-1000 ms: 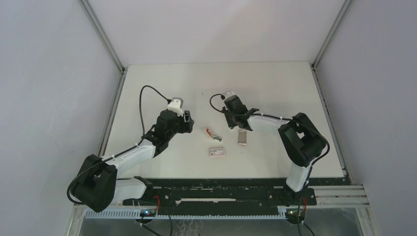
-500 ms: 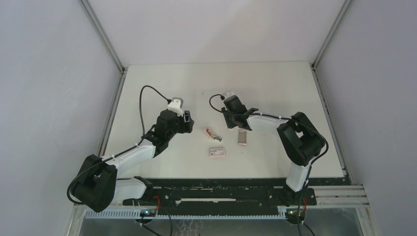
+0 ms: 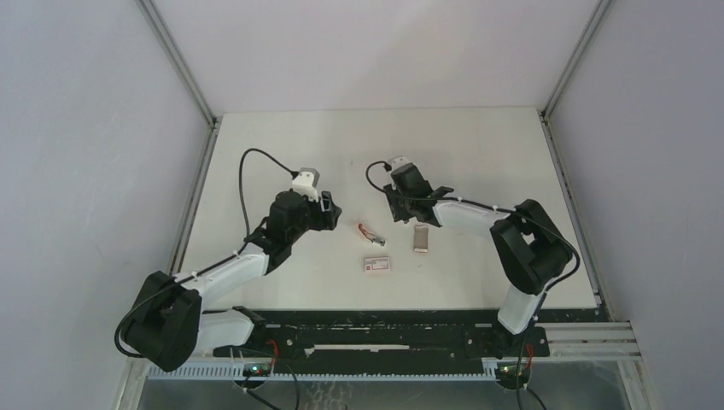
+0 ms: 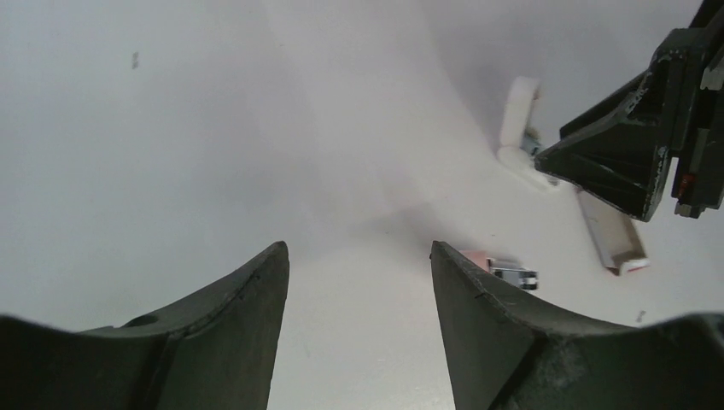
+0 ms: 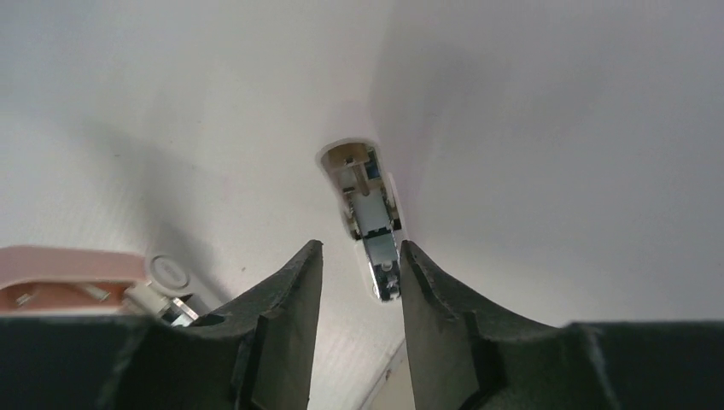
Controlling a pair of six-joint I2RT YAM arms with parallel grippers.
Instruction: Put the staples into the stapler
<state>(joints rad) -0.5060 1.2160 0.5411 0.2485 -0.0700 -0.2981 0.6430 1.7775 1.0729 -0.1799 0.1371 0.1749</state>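
Staples are seen flat on the bench, just right of the red-labelled box; the stapler is seen just beyond it. Left pincer is held spread wide, right pincer narrowly parted.

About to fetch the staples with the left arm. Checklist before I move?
1. Left gripper empty, fingers apart: ok.
2. Staples lying free on the table, nothing on them: ok.
3. Stapler open, its inside showing in the right wrist view: ok.
4. Right gripper clamping the stapler: not ok; fingers apart, gap beside it.
5. Pink-and-metal item apart from the staples: ok.
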